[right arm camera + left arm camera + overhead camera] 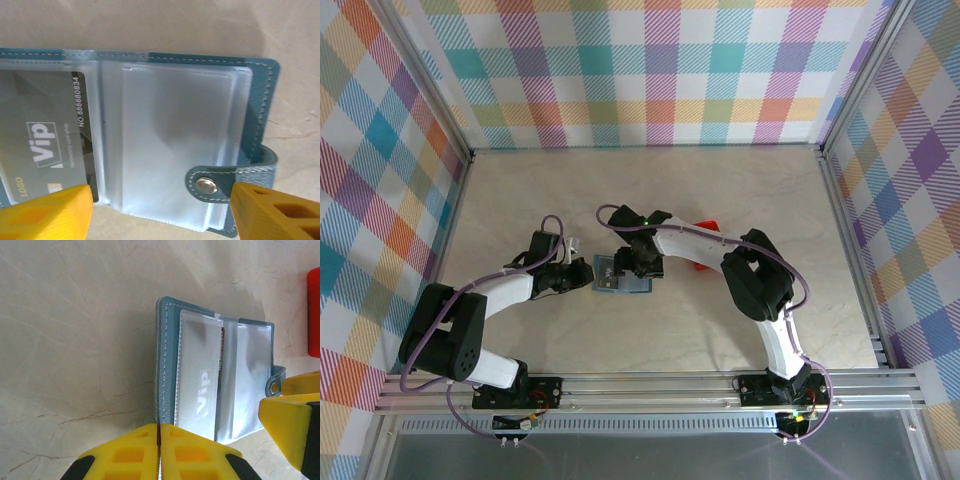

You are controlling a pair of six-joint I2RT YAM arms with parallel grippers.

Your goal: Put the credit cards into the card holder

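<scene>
Lying open, the card holder (pixel 175 140) is straddled by the widely spread right gripper (pixel 160 202), while the left gripper (pixel 159 440) is closed tight at its cover edge. One grey credit card (pixel 45 145) is seen sleeved beside one right finger. The pocket between the fingers is judged unfilled, so further cards are presumably left to insert.

- Left arm (pixel 505 292) and right arm (pixel 775 345): white links, black joint housings.
- Purple cables (pixel 551 218) loop along both arms.
- Gripper fingers (pixel 125 455): yellow plastic, square recesses, black at the base.
</scene>
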